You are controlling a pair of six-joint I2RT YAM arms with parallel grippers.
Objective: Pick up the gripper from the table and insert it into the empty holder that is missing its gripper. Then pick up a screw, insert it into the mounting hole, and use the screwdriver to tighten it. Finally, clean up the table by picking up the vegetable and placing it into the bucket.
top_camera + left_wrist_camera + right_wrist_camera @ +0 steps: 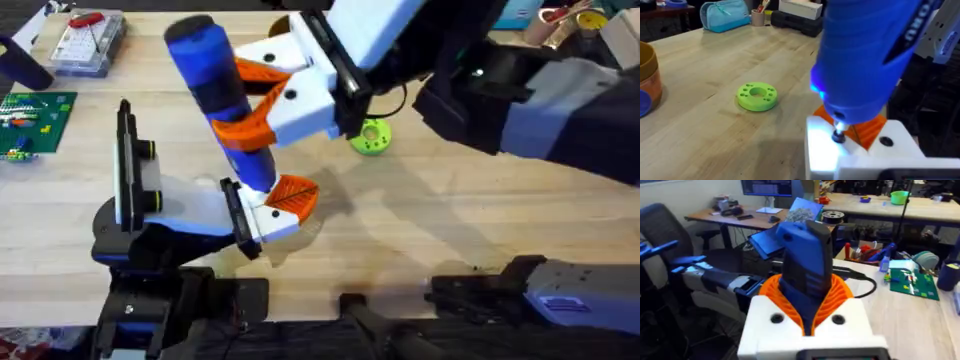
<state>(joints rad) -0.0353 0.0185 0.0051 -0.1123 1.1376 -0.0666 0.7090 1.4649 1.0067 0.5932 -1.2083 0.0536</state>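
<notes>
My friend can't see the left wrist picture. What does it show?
A big blue screwdriver points its metal tip down at a white gripper with orange pads. Farther off, a lime-green disc with holes lies on the wooden table.

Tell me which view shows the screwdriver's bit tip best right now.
Left wrist: the screwdriver looms close, its bit tip lit against white finger. Overhead shows the blue body in the right gripper, tip hidden. Right wrist shows only the body between orange pads.

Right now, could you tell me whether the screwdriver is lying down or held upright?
Held roughly upright, tilted: the right pincer clamps the screwdriver, bit end down.
</notes>
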